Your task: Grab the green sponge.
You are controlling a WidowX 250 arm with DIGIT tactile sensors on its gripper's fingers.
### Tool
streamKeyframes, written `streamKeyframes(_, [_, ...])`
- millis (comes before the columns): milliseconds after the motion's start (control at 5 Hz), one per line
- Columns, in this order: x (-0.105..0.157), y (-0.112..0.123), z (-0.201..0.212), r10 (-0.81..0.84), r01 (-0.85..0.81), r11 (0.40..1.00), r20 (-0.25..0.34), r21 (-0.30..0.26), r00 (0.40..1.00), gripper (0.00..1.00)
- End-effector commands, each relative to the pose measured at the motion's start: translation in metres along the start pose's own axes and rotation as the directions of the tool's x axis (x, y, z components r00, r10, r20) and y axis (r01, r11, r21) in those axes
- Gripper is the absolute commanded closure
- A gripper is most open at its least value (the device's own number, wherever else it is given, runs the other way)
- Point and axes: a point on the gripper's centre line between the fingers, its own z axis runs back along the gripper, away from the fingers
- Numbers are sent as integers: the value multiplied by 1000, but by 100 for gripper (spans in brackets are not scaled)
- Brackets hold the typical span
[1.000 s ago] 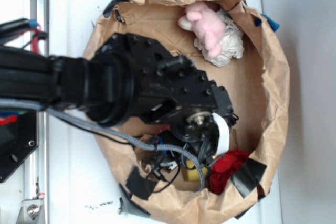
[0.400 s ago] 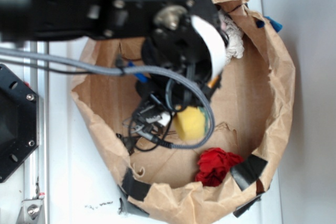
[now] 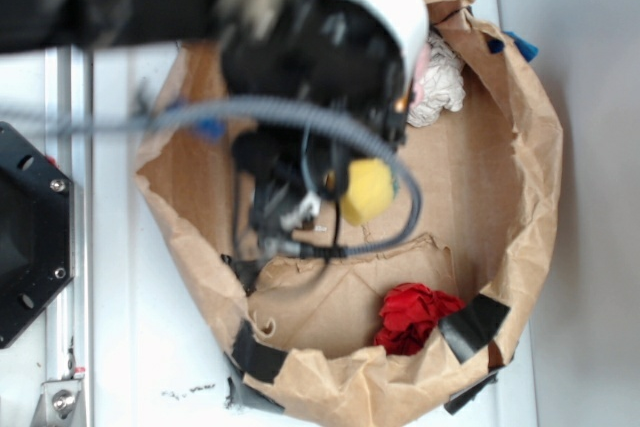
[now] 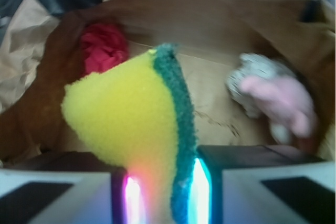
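The black robot tool [image 4: 163, 192] is pinching the small yellow foam sponge with a thin dark green scouring layer [image 4: 131, 129] between its two fingers [image 4: 58, 195], which press on the sponge's lower end from either side; in the wrist view the yellow foam faces left and the green layer runs down its right edge, with the rounded upper part sticking out past the fingertips. In the exterior view the same sponge [image 3: 367, 190] shows as a yellow block at the lower end of the blurred black arm [image 3: 300, 37], held above the floor of the wide crumpled brown paper bag [image 3: 520, 147], which lies opened out on the white counter [image 3: 150, 347] with pieces of black tape [image 3: 472, 331] on its rim. A crumpled red cloth wad [image 3: 415, 315] lies on the bag's floor near the lower rim, apart from the sponge. A pink and white plush toy [image 3: 438, 82] rests by the upper right wall of the bag, partly hidden by the arm. A grey braided cable [image 3: 400, 227] loops around below the tool.
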Motion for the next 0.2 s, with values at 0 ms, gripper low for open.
streamKeyframes(0, [13,-12,13,26,-29,998,52,59,998,100])
